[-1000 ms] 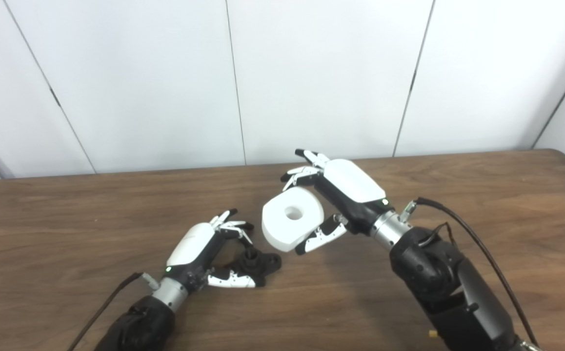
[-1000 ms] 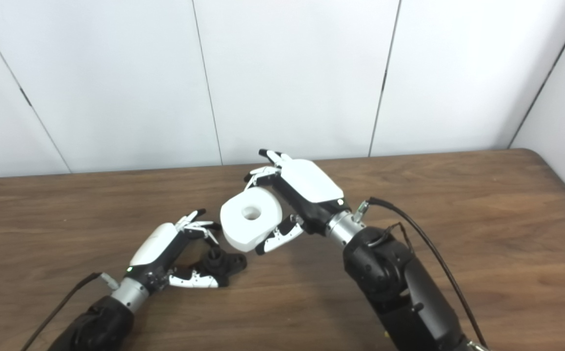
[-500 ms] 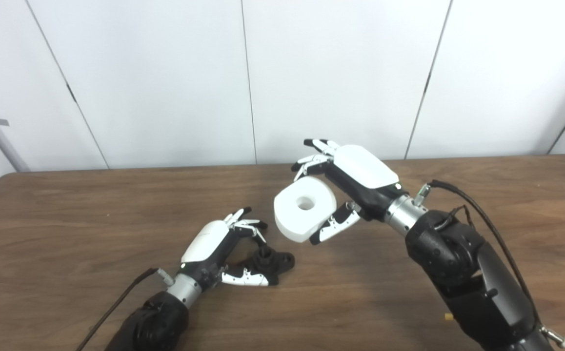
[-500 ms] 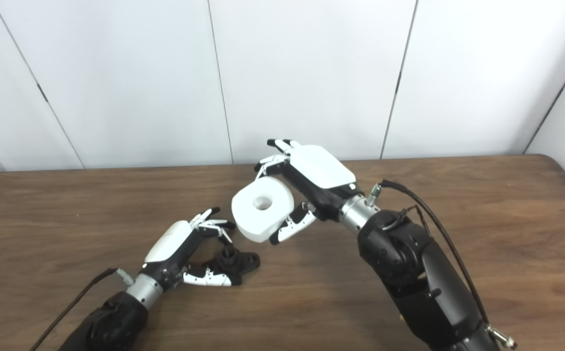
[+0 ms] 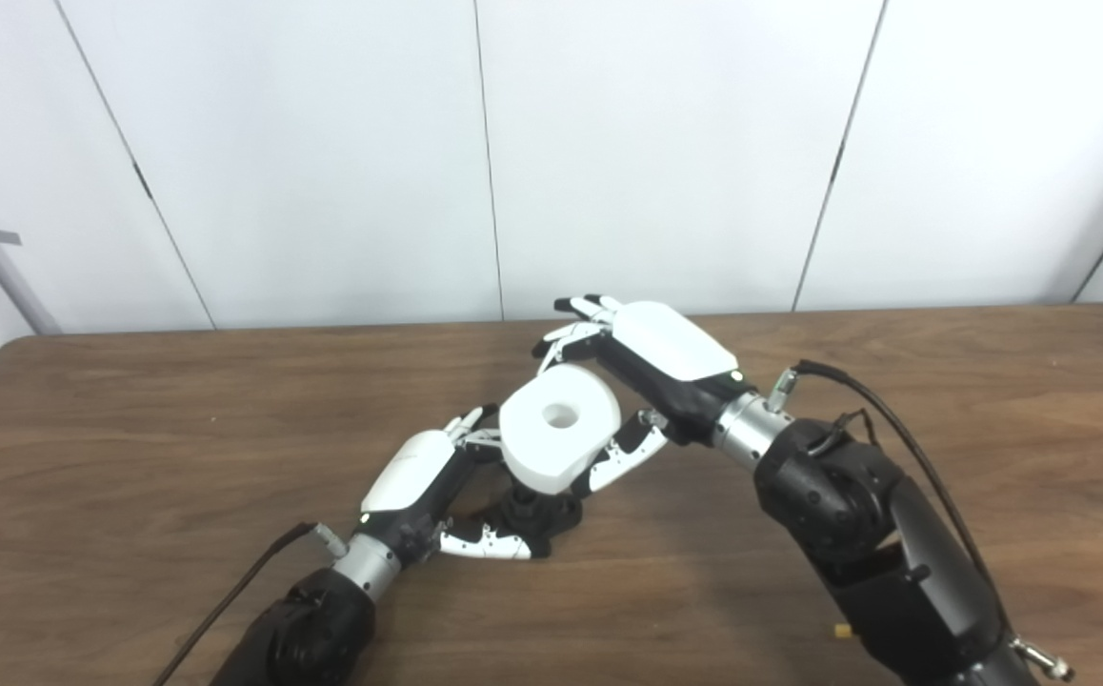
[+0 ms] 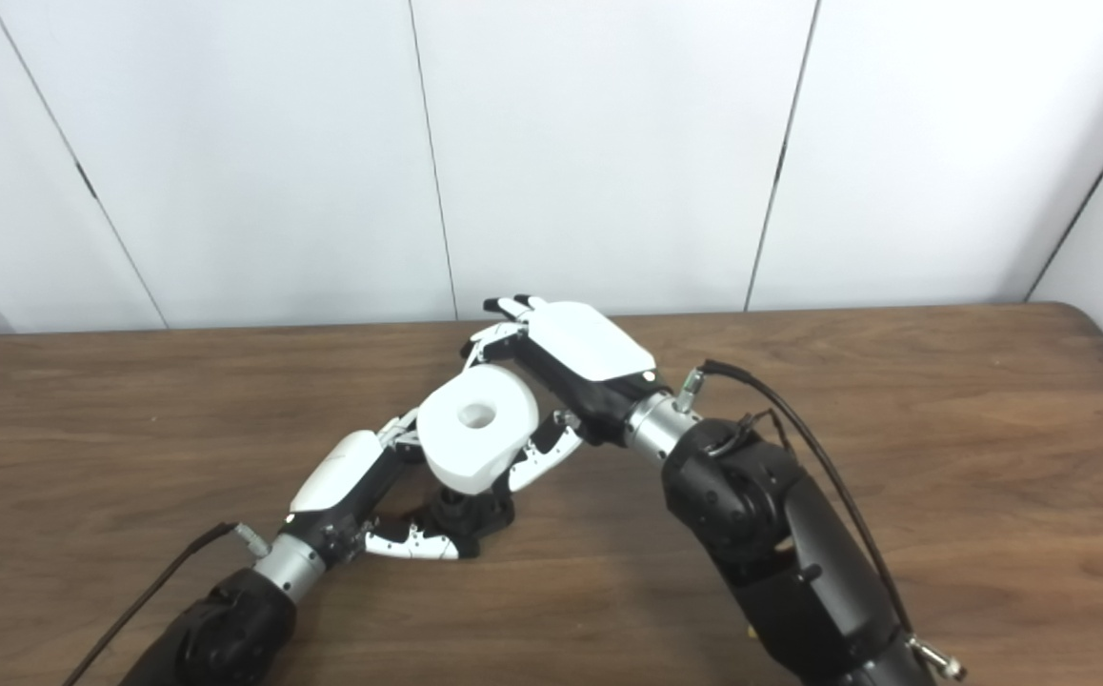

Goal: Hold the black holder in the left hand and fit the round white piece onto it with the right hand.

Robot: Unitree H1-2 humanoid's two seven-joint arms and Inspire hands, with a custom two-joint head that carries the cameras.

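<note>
Since the earlier frames the right hand (image 5: 651, 376) is bringing the white piece (image 5: 559, 427) leftward and down, and now it is hanging just above the holder (image 5: 537, 507), partly covering it. The right hand is closed around the piece, fingers behind and thumb in front. The left hand (image 5: 418, 476) is gripping the holder from its left side, low on the counter (image 5: 132, 448).

I think the piece is tilting a little toward the camera, so its hole may be missing the holder's post and jamming on the edge. A hard push could also be twisting the holder out of the left hand.

The piece is looking thick, round and smooth, with one small central hole.
</note>
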